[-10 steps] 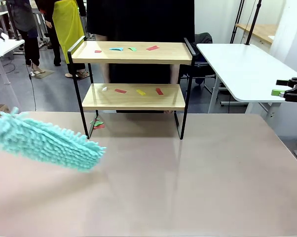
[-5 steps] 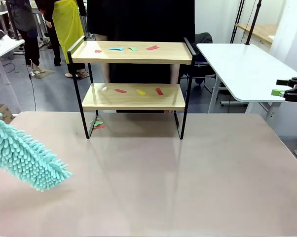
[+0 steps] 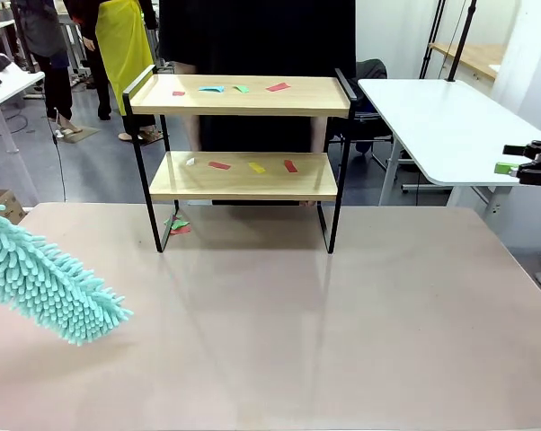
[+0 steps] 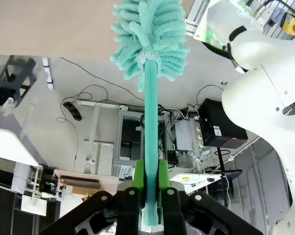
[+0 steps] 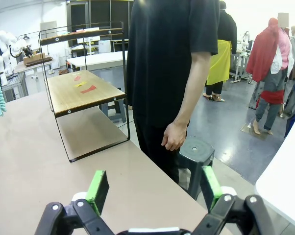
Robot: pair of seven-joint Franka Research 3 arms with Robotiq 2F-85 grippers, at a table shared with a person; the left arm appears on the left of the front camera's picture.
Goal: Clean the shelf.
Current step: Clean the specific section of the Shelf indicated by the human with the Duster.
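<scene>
The shelf (image 3: 242, 97) stands at the table's far middle, two light wood boards in a black frame; it also appears as the shelf (image 5: 79, 88) in the right wrist view. Several coloured paper scraps (image 3: 252, 167) lie on both boards, and a few scraps (image 3: 177, 224) lie on the table by its left leg. A teal fluffy duster (image 3: 46, 283) hangs over the table's left edge, head pointing right. My left gripper (image 4: 148, 174) is shut on the duster's handle (image 4: 150, 117). My right gripper (image 5: 152, 191) is open and empty, seen at the far right (image 3: 522, 167) in the front view.
A person in black (image 5: 172, 73) stands behind the shelf, one hand (image 5: 173, 137) hanging down. A dark stool (image 5: 195, 149) stands beside them. A white table (image 3: 432, 117) is at the back right. The beige table (image 3: 324, 323) is bare in front of the shelf.
The duster swung left and down, away from the table's middle, then held nearly still over the last half second. The right gripper has not moved.
</scene>
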